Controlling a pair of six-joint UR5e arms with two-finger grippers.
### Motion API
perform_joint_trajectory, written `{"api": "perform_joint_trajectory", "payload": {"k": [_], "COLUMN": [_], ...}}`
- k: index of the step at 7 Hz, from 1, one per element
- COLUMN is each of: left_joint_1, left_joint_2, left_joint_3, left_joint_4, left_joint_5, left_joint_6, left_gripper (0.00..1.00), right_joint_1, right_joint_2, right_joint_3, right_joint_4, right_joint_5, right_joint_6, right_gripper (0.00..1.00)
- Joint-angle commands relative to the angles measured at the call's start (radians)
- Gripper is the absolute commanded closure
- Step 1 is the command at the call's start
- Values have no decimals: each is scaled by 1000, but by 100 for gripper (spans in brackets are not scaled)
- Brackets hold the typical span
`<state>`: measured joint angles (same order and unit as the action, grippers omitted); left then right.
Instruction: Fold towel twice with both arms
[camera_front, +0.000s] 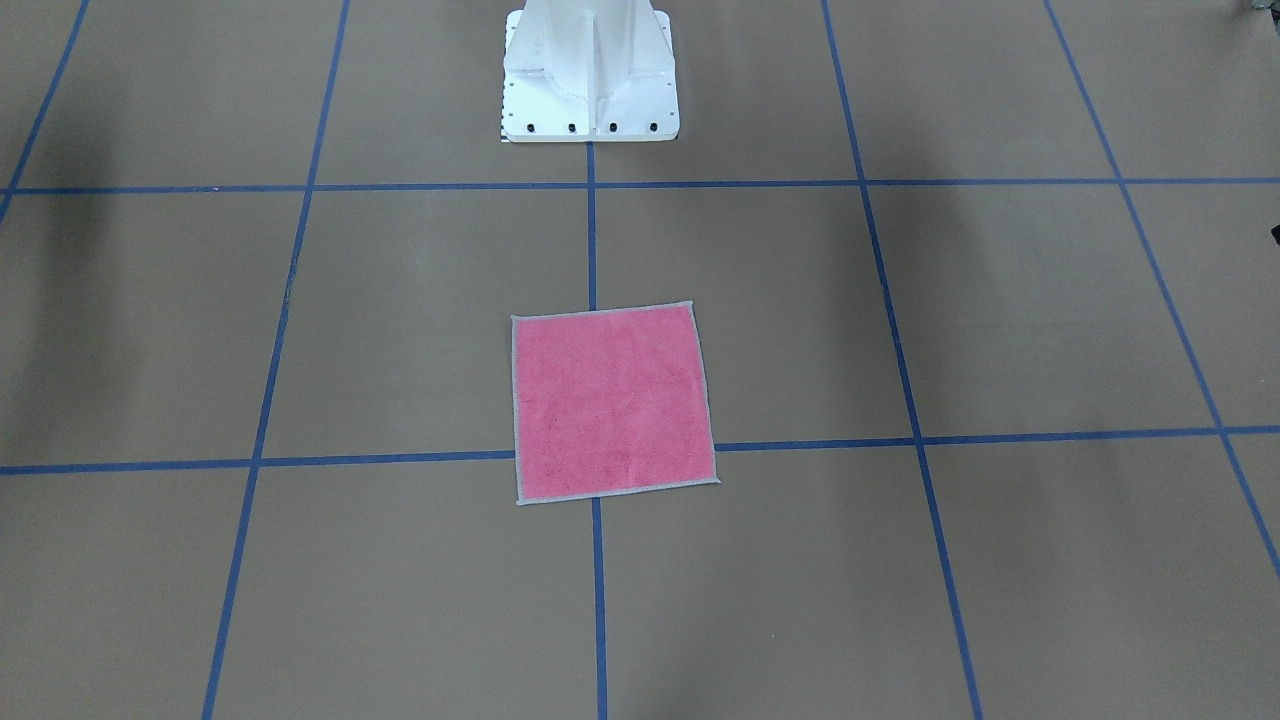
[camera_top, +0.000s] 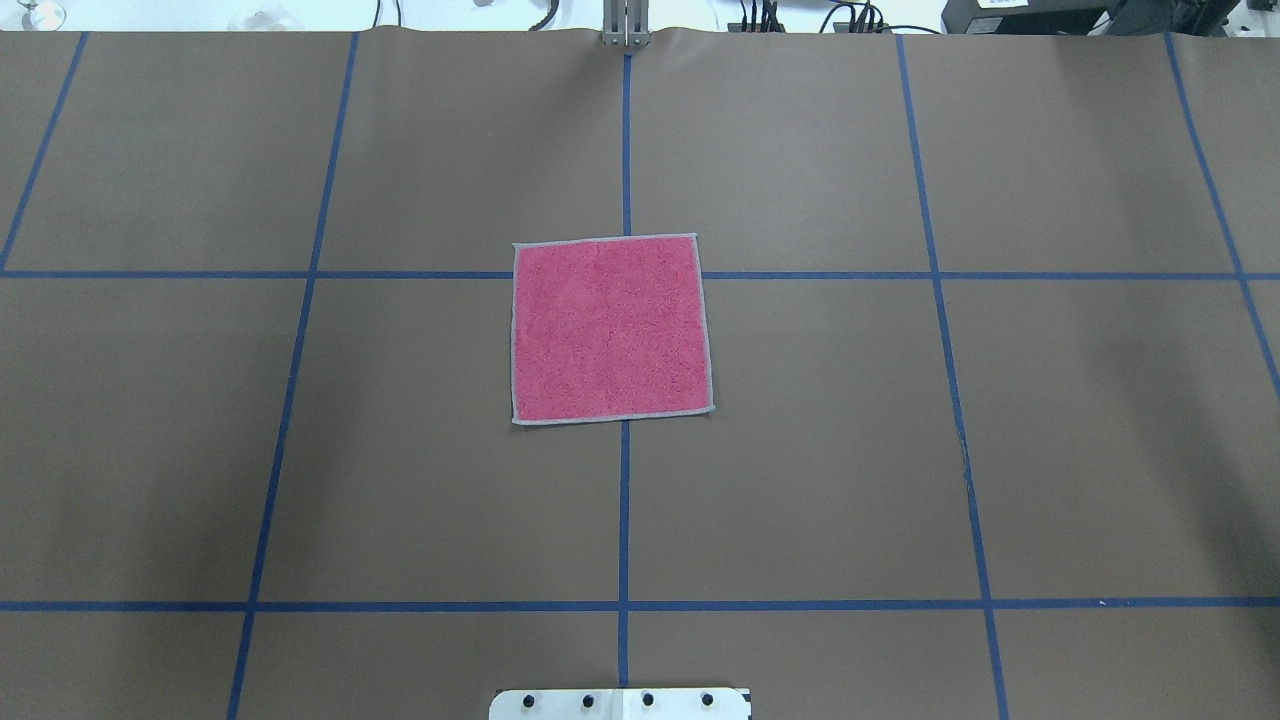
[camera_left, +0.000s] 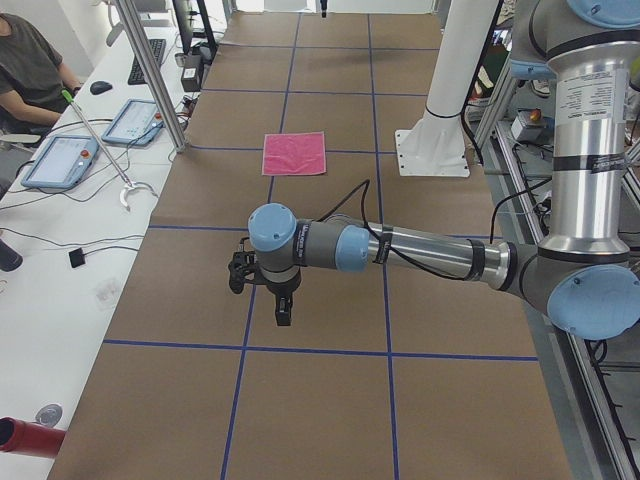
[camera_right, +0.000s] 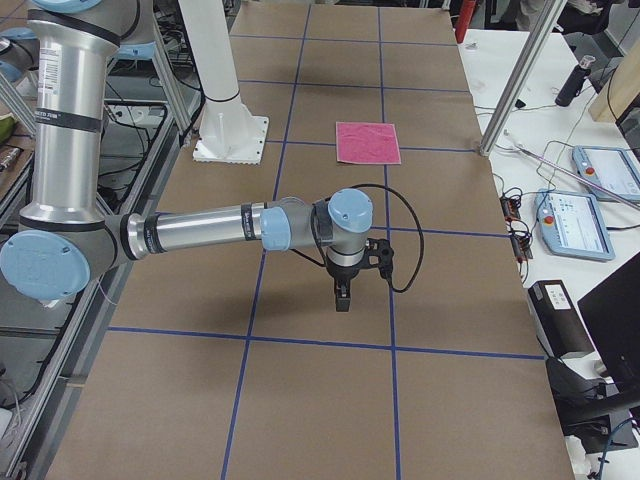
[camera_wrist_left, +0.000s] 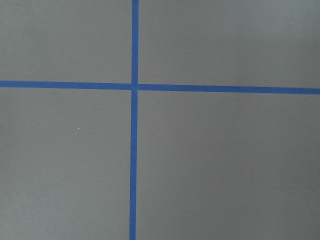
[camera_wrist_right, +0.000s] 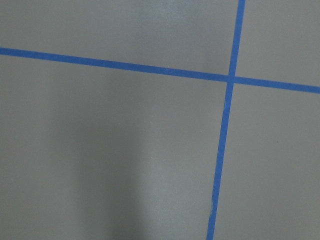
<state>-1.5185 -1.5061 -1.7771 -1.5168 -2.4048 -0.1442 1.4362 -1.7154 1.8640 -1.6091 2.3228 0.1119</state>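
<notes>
The towel lies flat and unfolded, pink face up, with a light grey hem, at the middle of the brown table over a blue tape crossing. It also shows in the overhead view and both side views. The left arm hangs its gripper pointing down above bare table, far from the towel. The right arm holds its gripper the same way at the other end. I cannot tell if either gripper is open or shut. Both wrist views show only table and blue tape.
The white pedestal base stands behind the towel. Blue tape lines grid the table. An operator, tablets and a metal post line the far side bench; more tablets show there too.
</notes>
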Motion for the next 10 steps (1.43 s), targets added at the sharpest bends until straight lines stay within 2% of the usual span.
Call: {"api": "perform_joint_trajectory", "payload": {"k": [1,4,7,9,10], "left_joint_1": [-15,-14,-11,-8,-6], "left_joint_2": [7,85,92,92,90], "left_joint_3": [-8,-53,-76,-73,-73], "left_joint_4": [-2,-14,-11,-16,-32], "left_joint_5": [6,-7,-7,-8,-8], "left_joint_6": [5,2,-1,6,6], "left_gripper": [0,0,0,0,0], "right_joint_1": [9,7,6,-35,-95], "right_joint_2": [-6,23,5,-9,2], "right_joint_3": [-3,3,-22,-28,-14], "right_joint_4": [0,3,18,128,135], "right_joint_5": [1,-6,6,97,125], "right_joint_6": [0,2,2,30,173], "right_gripper": [0,0,0,0,0]}}
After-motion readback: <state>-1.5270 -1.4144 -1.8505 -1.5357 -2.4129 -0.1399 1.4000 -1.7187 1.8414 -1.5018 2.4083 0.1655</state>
